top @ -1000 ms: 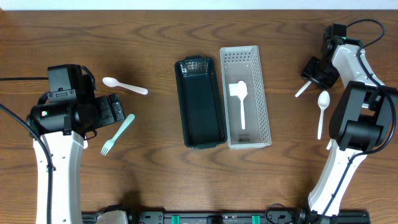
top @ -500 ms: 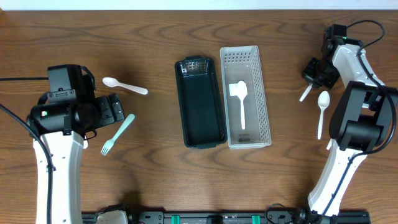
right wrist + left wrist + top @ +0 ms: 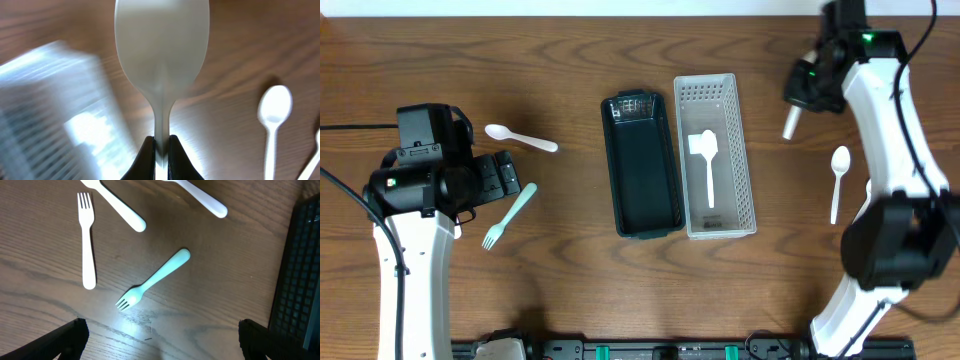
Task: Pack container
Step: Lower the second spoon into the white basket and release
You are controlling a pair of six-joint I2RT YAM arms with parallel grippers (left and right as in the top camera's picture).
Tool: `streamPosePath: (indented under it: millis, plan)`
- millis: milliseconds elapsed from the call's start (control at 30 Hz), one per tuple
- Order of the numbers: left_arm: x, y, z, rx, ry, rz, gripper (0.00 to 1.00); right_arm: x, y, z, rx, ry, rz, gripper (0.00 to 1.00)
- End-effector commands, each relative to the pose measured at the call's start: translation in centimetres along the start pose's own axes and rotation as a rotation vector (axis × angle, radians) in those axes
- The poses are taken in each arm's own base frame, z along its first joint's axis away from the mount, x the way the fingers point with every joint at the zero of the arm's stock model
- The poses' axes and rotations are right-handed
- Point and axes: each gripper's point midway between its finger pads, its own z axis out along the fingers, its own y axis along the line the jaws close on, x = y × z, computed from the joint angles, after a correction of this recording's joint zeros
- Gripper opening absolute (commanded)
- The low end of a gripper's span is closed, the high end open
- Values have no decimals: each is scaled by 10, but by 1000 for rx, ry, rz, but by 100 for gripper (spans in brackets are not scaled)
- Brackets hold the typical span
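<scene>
Right hand (image 3: pixel 160 151), clenched on a white plastic spoon (image 3: pixel 161 45), has lifted toward the clear slotted tray (image 3: pixel 751 190); left hand (image 3: pixel 503 174) open.

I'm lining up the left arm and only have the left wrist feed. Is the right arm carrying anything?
Observer: Yes. The right gripper is shut on the thin handle of a white utensil with a broad, spoon-like head.
Operator: Is it over one of the bins?
Observer: No. From overhead it hangs to the right of the clear basket, over the table.
Operator: Anything packed so far?
Observer: One flat-headed utensil lies in the clear basket. The dark container beside it looks empty.
</scene>
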Motion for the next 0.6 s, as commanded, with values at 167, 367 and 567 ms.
streamPosePath:
  millis: [167, 367, 567]
  plan:
    - [-3, 0, -2, 5, -4, -11, 98, 72, 83, 18, -55, 133, -219, 2]
    - [-1, 0, -2, 4, 1, -11, 98, 117, 94, 68, -20, 233, -275, 2]
    - [0, 0, -2, 3, 8, -11, 98, 130, 90, 99, -5, 265, -301, 11]
